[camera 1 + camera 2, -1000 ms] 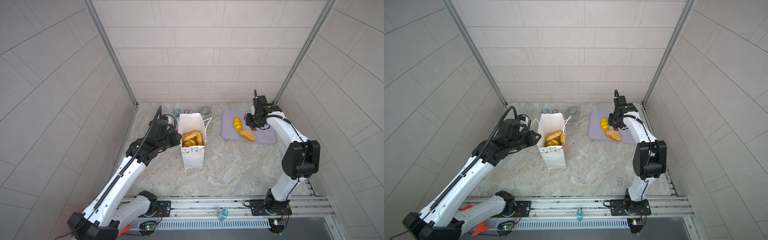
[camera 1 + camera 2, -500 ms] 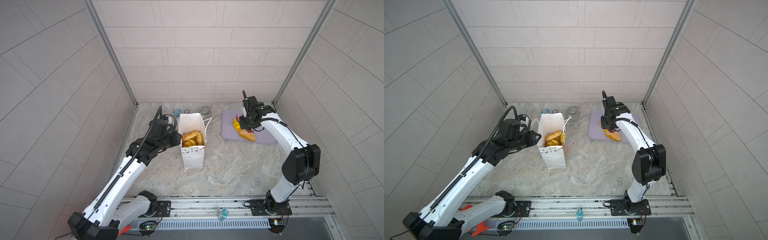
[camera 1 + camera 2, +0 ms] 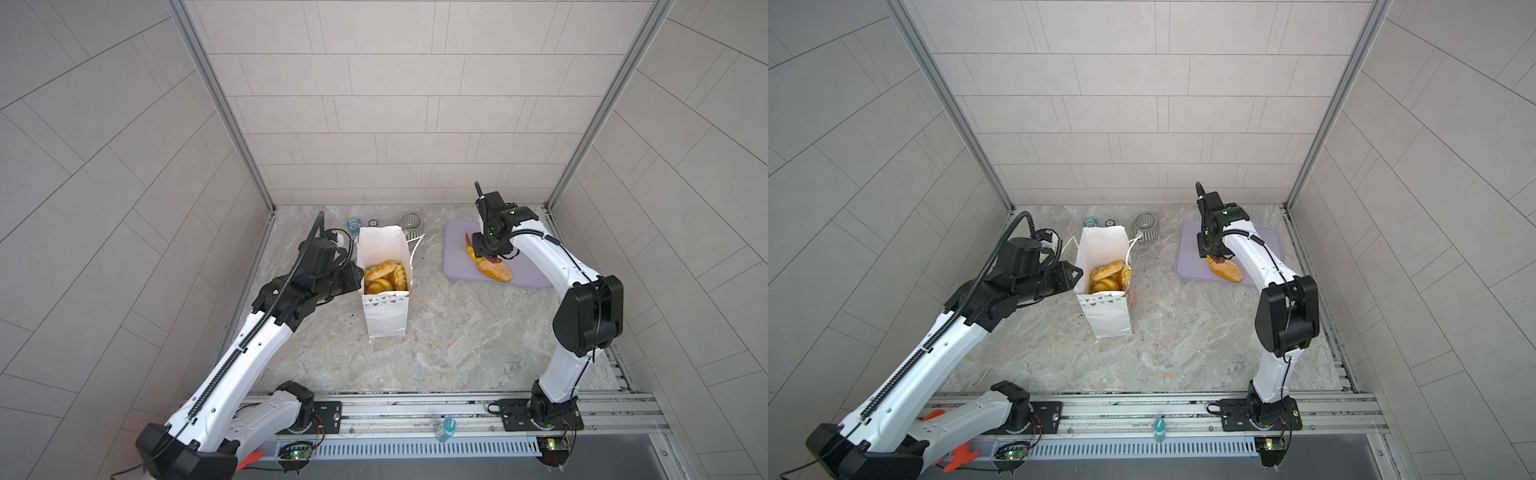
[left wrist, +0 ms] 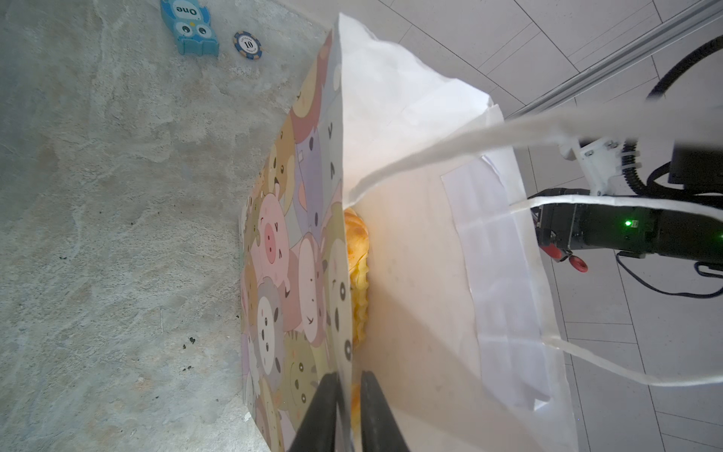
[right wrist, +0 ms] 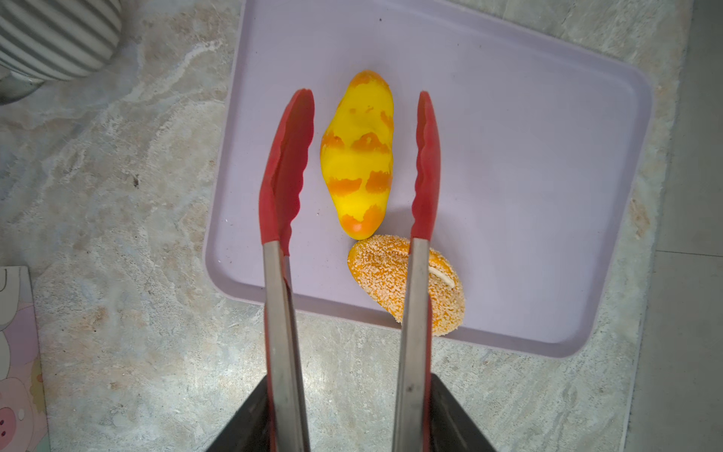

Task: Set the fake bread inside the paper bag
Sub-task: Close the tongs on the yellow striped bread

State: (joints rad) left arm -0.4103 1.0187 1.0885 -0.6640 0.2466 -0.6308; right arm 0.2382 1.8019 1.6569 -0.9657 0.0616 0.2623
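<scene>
Bag pinched at its rim, tongs spread over the tray.
The left gripper (image 4: 346,377) is clenched on the left wall of the upright paper bag (image 3: 384,320), which has fake bread (image 3: 384,276) piled inside. Right of the bag and farther back, the right gripper (image 5: 348,415) grasps the tongs (image 5: 414,313), whose red tips straddle a yellow loaf (image 5: 358,156) on the lilac tray (image 5: 528,176). A sesame bun (image 5: 375,281) lies just beside the loaf.

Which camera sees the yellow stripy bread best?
The right wrist view: the yellow bread lies whole and close between the red tongs. In both top views it is tiny, partly behind the arm. The left wrist view misses it.
</scene>
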